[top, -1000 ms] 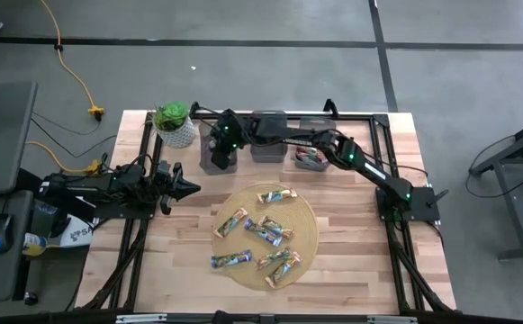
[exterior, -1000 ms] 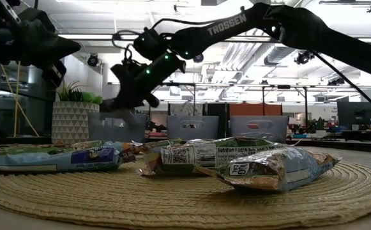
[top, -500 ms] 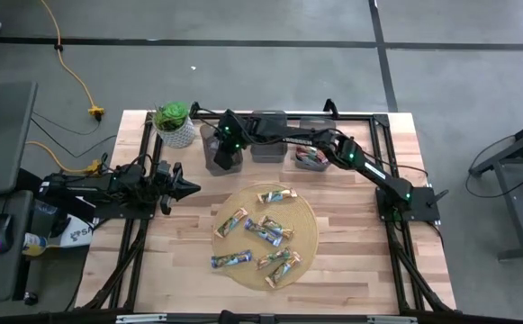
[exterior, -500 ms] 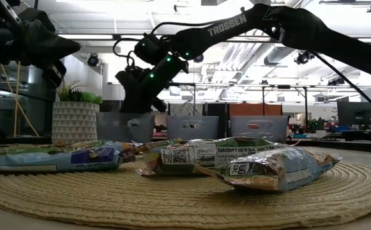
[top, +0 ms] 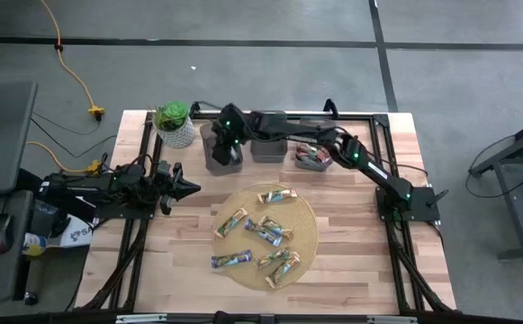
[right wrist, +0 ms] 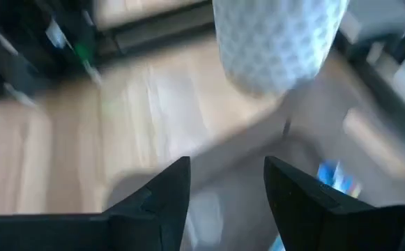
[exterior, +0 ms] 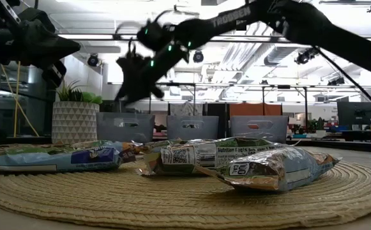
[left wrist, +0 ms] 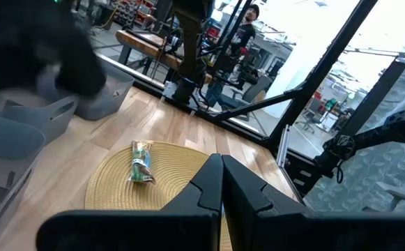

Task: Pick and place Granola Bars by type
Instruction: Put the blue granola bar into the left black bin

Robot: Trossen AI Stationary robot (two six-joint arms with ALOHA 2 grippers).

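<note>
The round woven mat lies mid-table and carries the granola bars, seven spread across it; beyond the mat stand three grey bins in a row, beside a potted plant; the right pincer hangs over the bin nearest the plant, fingers apart and empty; the left pincer waits beside the mat on the plant's side, fingers together on nothing.
</note>
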